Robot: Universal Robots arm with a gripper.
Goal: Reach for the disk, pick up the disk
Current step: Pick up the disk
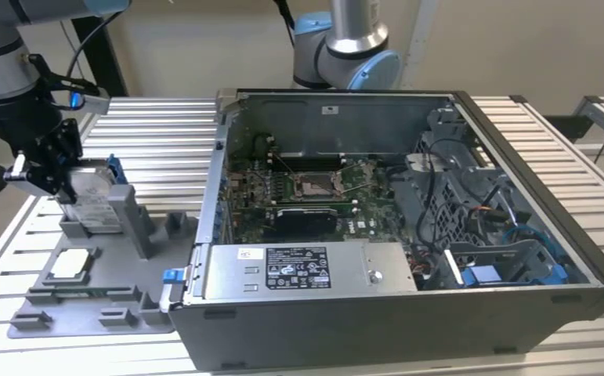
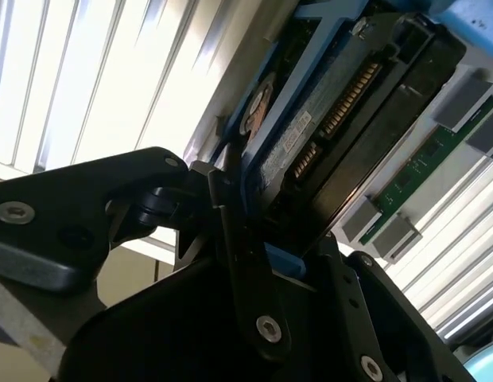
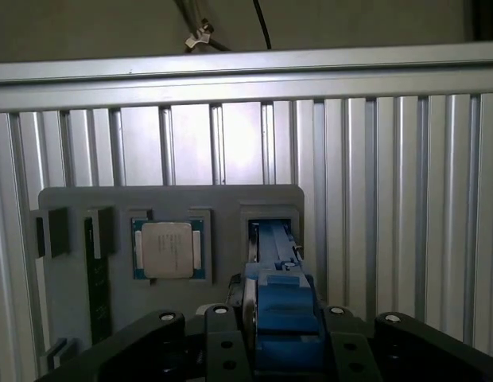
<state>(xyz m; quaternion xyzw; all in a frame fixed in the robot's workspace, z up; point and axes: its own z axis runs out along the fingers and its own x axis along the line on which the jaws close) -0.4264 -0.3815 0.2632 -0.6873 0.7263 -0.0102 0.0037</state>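
Above grey tray [image 1: 84, 315], gripper [image 1: 59, 182] clamps blue-railed rect. metal disk [image 1: 94, 202]

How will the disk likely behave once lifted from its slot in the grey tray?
Probably stiff and heavy for its size: the disk is a metal slab framed by blue rails. Standing on edge in the grey tray, it may tip if the gripper straddling it lets go.
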